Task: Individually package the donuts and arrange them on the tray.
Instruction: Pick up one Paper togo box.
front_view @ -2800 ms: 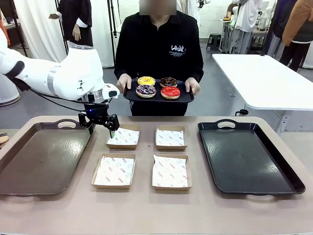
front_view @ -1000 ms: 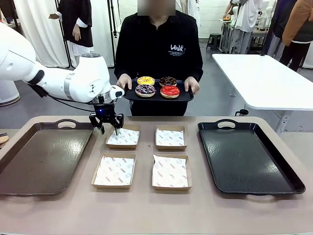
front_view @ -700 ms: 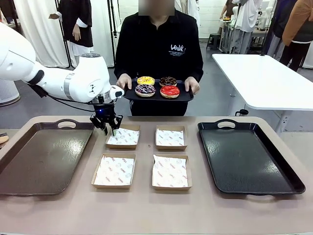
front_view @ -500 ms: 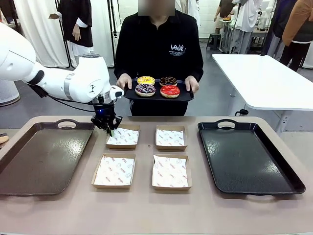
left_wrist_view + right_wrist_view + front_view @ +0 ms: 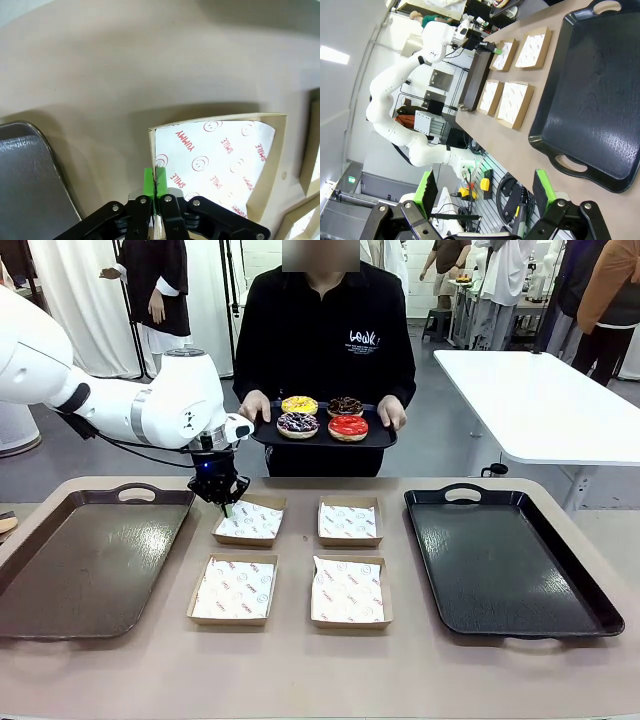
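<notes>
**Position of parts.** The four donuts [image 5: 322, 416] lie on a small serving tray [image 5: 322, 441] that the person [image 5: 325, 330] holds with both hands at the far side of the table [image 5: 300, 670], well apart from both grippers. None is packaged yet. Four paper-lined boxes sit in a two-by-two block between a brown tray [image 5: 85, 560] and a black tray [image 5: 510, 560].

**Tool state.**
- The left gripper [image 5: 155, 181] is clamped on the thin side wall of the far left box [image 5: 246, 539], close to a corner, with the green pads pressed flat against the cardboard.
- The right gripper [image 5: 484, 189] is spread wide and holds nothing. It hangs high off to the side of the black tray.

**Handling: box.** Judged light and flimsy. A single wall pinched near a corner probably bends or twists under load, so drag it low rather than lift it. The paper liner [image 5: 215, 155] looks loose and may slide.

**Handling: donuts.** Judged light, soft and easily crushed.
- The icing and glaze on top are probably sticky and mark on contact.
- Take hold across the plain sides, below the icing line, with gentle pressure.
- Alternatively, place one finger through the centre hole and the other on the outer rim.
- Keep each donut level so that the topping faces up when it goes into a box.
</notes>
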You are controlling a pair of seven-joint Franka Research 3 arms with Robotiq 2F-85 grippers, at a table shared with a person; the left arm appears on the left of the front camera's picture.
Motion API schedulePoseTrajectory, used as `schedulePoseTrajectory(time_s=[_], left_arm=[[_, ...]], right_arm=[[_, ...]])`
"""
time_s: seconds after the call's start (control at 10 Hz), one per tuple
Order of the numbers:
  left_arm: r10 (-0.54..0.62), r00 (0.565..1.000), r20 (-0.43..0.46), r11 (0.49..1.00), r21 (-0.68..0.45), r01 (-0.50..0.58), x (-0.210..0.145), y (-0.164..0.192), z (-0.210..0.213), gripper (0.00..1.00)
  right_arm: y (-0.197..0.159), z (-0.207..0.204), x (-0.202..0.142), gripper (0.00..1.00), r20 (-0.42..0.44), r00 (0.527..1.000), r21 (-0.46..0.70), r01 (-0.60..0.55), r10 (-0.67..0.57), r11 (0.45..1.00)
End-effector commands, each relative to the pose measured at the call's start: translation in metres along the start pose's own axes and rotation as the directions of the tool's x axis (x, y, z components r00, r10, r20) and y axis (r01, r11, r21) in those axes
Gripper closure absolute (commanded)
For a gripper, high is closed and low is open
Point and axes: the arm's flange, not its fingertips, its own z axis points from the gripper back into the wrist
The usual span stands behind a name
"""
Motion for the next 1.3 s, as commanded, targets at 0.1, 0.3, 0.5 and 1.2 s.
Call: schedulePoseTrajectory(time_s=[0.1,0.3,0.5,1.2], left_arm=[[-0.004,1.000,-0.009,0.999,-0.055,0.004,-0.024,-0.014,0.059,1.00],[0.030,1.000,0.002,0.998,-0.062,-0.030,-0.035,-0.023,0.109,1.00],[0.056,0.998,0.035,0.998,-0.036,-0.055,-0.034,-0.032,0.145,1.00],[0.086,0.994,0.072,0.995,-0.064,-0.081,-0.026,-0.029,0.175,1.00]], right_arm=[[0.000,0.000,0.001,0.00,0.016,1.000,0.022,-0.016,0.016,1.000],[0.000,0.000,0.001,0.00,0.016,1.000,0.022,-0.016,0.016,1.000],[0.000,0.000,0.001,0.00,0.016,1.000,0.022,-0.016,0.016,1.000],[0.000,0.000,0.001,0.00,0.016,1.000,0.022,-0.016,0.016,1.000]])
